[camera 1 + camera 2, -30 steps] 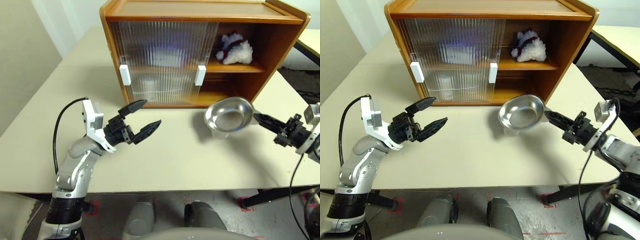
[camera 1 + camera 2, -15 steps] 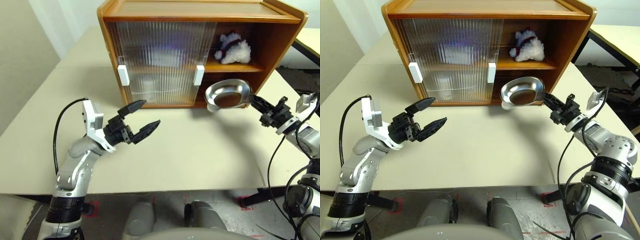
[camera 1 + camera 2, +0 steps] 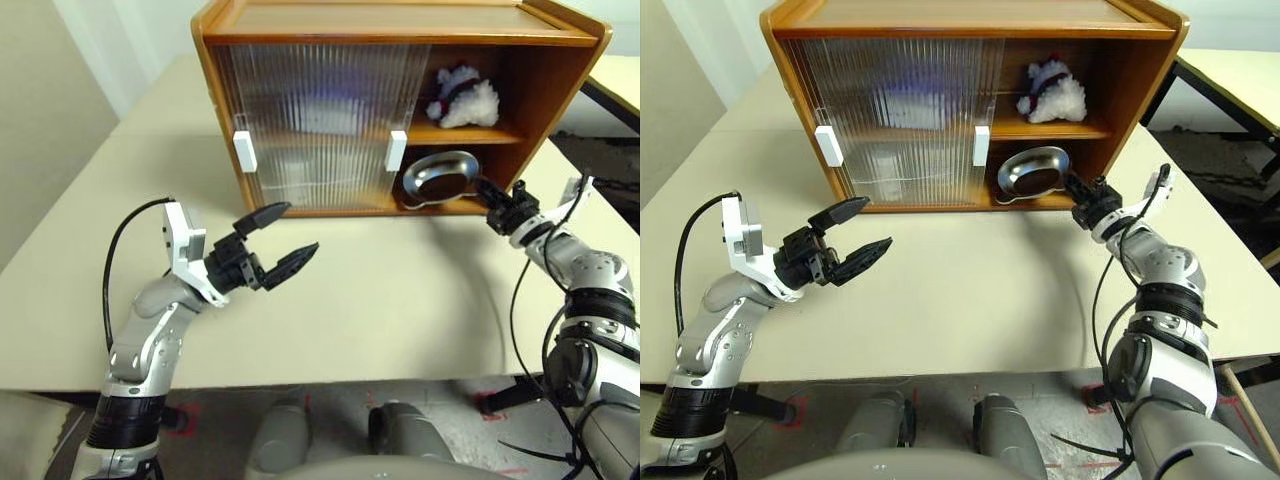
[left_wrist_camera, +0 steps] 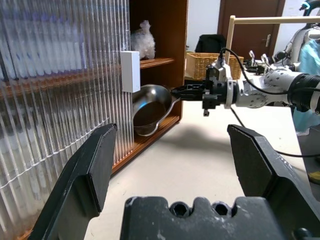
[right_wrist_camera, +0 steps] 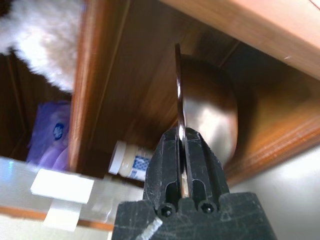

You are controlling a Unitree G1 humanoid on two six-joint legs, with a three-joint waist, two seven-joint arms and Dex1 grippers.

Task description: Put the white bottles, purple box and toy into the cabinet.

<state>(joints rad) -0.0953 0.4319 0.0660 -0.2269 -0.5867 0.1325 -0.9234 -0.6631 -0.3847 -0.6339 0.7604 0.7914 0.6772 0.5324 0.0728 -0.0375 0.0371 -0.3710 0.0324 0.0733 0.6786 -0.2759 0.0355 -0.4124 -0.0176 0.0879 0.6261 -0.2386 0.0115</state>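
Left eye view gives us the broadest read, so we start with the pale beige table (image 3: 400,310) that spans the lower two thirds of the frame. At the top centre stands the large honey-brown wooden cabinet (image 3: 400,25), its two ribbed translucent sliding doors (image 3: 320,125) with white handles covering the left part and leaving the right bay open.

On the upper shelf, at the upper right of the frame, sits the toy, a small white plush figure with a dark red scarf (image 3: 462,98). In the right wrist view we make out the soft lavender tissue pack (image 5: 50,132) and one squat white plastic jar with a pale blue label (image 5: 131,161) lying inside the cabinet behind the door.

At the middle right, the right gripper (image 3: 492,199) is pinched tight on the rim of a shallow silver metal bowl (image 3: 440,172), which is tilted and sits at the mouth of the lower compartment. We judge the bowl light and rigid but slick, so a thin rim pinch could let it swing or slip; a deeper bite on the rim would steady it.

At the lower left, the left gripper (image 3: 280,240) hovers over the table with its fingers spread wide, holding nothing.
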